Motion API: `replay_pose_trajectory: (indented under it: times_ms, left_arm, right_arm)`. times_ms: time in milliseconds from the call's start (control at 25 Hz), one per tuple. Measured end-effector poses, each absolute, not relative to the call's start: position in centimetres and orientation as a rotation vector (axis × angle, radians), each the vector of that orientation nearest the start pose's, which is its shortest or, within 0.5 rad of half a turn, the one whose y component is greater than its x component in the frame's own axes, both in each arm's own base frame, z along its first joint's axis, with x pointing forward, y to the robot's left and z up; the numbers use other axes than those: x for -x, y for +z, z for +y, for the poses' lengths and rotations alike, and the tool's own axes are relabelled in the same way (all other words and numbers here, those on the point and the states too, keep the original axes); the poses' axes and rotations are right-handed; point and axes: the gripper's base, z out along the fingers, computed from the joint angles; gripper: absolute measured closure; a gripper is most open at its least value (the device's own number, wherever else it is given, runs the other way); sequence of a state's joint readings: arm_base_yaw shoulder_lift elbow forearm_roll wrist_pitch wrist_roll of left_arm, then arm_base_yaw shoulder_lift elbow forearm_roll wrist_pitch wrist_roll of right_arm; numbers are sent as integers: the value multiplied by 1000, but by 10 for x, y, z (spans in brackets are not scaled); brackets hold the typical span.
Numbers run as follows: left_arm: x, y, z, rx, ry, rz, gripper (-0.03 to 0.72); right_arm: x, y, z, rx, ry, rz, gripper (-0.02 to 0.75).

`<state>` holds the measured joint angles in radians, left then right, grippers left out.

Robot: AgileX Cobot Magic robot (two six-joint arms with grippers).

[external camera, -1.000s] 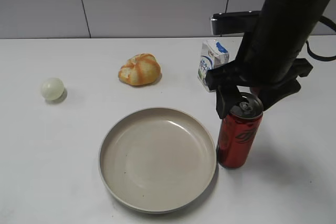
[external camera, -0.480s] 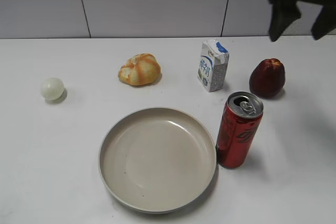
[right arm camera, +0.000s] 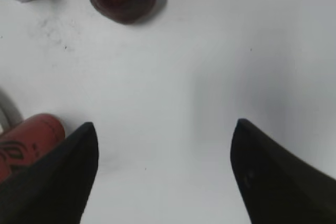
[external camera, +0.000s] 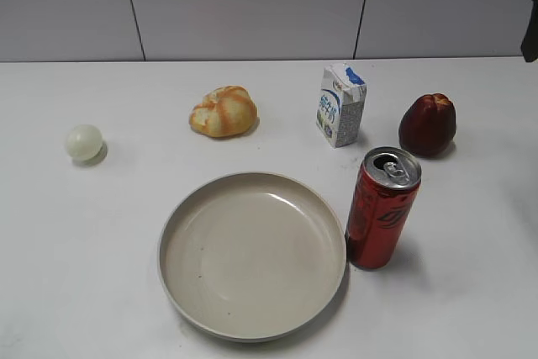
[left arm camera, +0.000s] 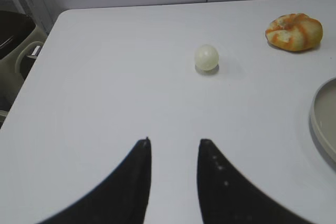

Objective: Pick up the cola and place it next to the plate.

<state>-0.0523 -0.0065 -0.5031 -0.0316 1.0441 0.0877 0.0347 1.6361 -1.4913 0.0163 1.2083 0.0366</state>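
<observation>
The red cola can (external camera: 382,209) stands upright on the white table, its side close against the right rim of the beige plate (external camera: 252,254). In the right wrist view the cola (right arm camera: 26,139) shows at the lower left, partly behind the left finger. My right gripper (right arm camera: 165,129) is open wide and empty, high above the table right of the can; only a dark sliver of that arm (external camera: 530,14) shows at the exterior view's right edge. My left gripper (left arm camera: 174,142) is open and empty over bare table; the plate's rim (left arm camera: 320,114) shows at the right edge.
A white-and-blue milk carton (external camera: 342,104) and a dark red apple (external camera: 428,124) stand behind the can. A bread roll (external camera: 223,112) and a pale ball (external camera: 84,142) lie to the left. The table's left edge and a dark bin (left arm camera: 16,40) show in the left wrist view.
My right gripper has let go of the can, risen and drawn back to the upper right, almost out of the exterior view. The can stays beside the plate.
</observation>
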Motion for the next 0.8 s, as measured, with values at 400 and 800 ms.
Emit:
replay_pose_trajectory:
  times_ms: [400,800]
  left_arm:
    - [6,279,-2,-142,-15,2013,451]
    - [6,279,-2,-142,-15,2013,451]
  right_arm:
    - [-212,318,11,-7,69,2847,143]
    - [-119,286,8,-8,77,2687,144]
